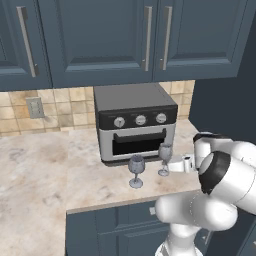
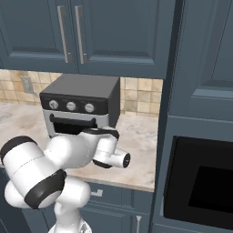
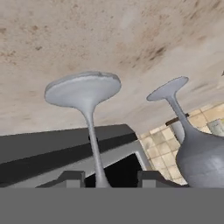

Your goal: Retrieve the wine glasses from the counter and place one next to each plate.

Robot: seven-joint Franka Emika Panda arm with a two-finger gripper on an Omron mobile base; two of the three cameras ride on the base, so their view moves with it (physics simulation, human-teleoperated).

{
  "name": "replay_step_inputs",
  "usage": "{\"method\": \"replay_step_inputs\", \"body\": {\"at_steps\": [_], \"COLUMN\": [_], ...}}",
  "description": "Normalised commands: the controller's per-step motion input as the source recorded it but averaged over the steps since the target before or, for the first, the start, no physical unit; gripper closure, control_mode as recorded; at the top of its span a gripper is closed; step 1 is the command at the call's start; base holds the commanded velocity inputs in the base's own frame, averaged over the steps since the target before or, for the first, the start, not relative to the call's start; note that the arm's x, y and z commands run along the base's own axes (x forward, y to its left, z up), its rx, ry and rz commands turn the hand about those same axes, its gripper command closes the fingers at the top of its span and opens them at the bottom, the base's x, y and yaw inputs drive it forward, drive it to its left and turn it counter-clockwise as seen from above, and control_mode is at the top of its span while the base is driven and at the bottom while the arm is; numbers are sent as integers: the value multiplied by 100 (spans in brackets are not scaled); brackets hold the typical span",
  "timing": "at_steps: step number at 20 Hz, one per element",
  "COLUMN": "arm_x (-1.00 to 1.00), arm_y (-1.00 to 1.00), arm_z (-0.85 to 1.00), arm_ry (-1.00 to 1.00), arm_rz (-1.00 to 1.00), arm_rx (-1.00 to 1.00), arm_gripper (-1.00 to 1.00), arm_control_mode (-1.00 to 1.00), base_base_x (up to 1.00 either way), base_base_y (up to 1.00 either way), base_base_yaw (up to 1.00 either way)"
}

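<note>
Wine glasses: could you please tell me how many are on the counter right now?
2. One wine glass stands apart before the toaster oven; the other, to its right, has its stem between the gripper fingers.

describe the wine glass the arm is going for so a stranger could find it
Find the toaster oven on the marble counter. Two wine glasses stand in front of it. It's the right-hand glass, nearer the oven door, with the end effector at its stem; the other glass stands alone.

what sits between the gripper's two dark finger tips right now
The thin stem of a clear bluish wine glass stands between the fingertips of the gripper, seen in the hand view.
</note>
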Motion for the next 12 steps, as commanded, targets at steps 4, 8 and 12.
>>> {"method": "replay_step_inputs", "body": {"at_steps": [4, 8, 12], "arm_x": [-35, -51, -72], "arm_y": [5, 3, 5], "arm_z": [63, 91, 100], "arm_ry": [-16, -23, -26], "arm_rz": [0, 0, 3], "arm_rx": [0, 0, 0], "arm_gripper": [100, 100, 100], "arm_control_mode": [-100, -100, -100], "base_base_x": [0, 0, 0], "base_base_y": [0, 0, 0], "base_base_yaw": [0, 0, 0]}}
